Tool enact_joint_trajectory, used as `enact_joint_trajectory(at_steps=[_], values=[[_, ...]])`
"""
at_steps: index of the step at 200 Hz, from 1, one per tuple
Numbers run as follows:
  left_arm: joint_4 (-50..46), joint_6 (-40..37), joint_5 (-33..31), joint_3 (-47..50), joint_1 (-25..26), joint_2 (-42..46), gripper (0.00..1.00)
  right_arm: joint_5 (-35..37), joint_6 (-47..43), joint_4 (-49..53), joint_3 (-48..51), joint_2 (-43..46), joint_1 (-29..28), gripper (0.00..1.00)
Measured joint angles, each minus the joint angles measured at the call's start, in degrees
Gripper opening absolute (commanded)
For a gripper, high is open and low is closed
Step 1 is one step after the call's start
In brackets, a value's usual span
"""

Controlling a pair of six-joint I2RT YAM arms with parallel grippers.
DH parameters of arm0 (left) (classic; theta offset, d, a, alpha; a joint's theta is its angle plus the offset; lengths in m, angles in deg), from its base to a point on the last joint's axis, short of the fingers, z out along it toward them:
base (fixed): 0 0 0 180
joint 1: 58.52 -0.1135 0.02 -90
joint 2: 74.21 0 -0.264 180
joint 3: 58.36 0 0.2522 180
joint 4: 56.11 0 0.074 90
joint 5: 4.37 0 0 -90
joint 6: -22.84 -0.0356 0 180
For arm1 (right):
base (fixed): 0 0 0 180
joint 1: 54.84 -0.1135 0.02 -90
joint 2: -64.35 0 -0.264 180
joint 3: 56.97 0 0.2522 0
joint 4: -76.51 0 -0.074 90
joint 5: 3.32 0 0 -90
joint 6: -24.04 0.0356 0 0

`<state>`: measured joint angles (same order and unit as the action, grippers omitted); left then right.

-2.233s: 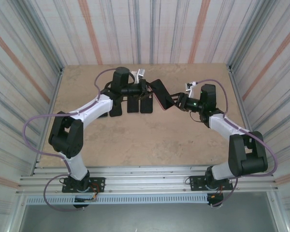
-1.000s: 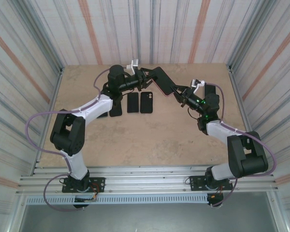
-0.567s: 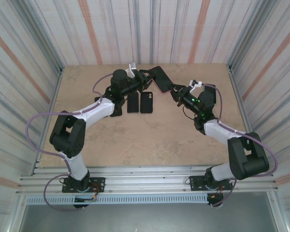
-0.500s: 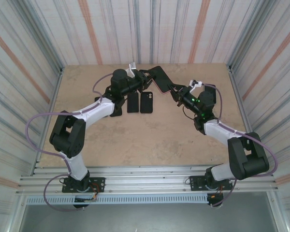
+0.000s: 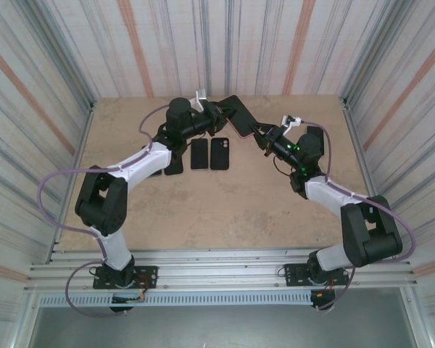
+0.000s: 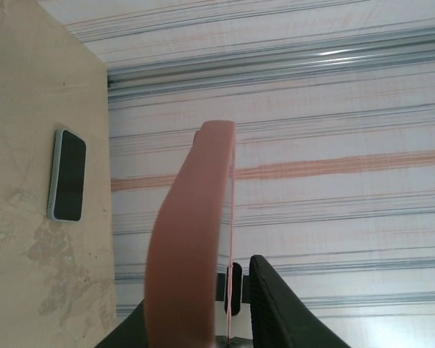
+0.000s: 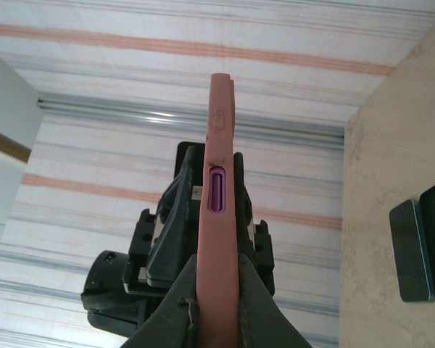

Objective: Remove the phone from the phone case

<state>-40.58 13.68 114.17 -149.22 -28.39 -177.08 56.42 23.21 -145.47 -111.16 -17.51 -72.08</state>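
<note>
From above, the left arm reaches to the far middle of the worktop [image 5: 203,210] and the right arm comes in from the right. Between them the phone [image 5: 234,112] hangs in the air, its dark face up and tilted, with the pink case [image 5: 243,135] showing as a rim on its near left edge. The left gripper [image 5: 216,116] is at the phone's left end and the right gripper [image 5: 259,135] at its near right end. Just near of them three spare phones [image 5: 199,154] lie flat in a row on the worktop.

In the left wrist view, the case [image 6: 192,239] stands edge-on between the fingers [image 6: 275,304] of the left gripper [image 6: 203,312]. The jaws are narrow around it, but a thin gap shows beside the right finger, so I cannot tell whether they grip. A pale-edged phone [image 6: 67,174] lies flat on the worktop [image 6: 22,239] to the left.

In the right wrist view, the right gripper [image 7: 216,293] is clamped on the near end of the case [image 7: 217,181], a finger [image 7: 177,308] pressed to each face, with the purple port slot just above them. The left gripper [image 7: 167,254] sits behind the case at its far end. Two phones [image 7: 413,250] lie on the worktop [image 7: 391,145] at the right.
</note>
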Motion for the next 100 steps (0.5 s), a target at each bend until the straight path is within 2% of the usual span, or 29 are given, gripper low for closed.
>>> enact_joint_trajectory(at_steps=[34, 75, 100], values=[[-0.24, -0.48, 0.52, -0.37, -0.15, -0.46, 0.1, -0.15, 0.94, 0.17, 0.0, 0.0, -0.04, 0.06], [-0.42, -0.63, 0.76, -0.52, -0.15, -0.52, 0.07, -0.24, 0.11, 0.52, 0.0, 0.02, -0.2, 0.31], [-1.29, -0.66, -0.07, -0.52, -0.15, -0.55, 0.07, -0.61, -1.33, 0.96, 0.0, 0.13, -0.52, 0.35]])
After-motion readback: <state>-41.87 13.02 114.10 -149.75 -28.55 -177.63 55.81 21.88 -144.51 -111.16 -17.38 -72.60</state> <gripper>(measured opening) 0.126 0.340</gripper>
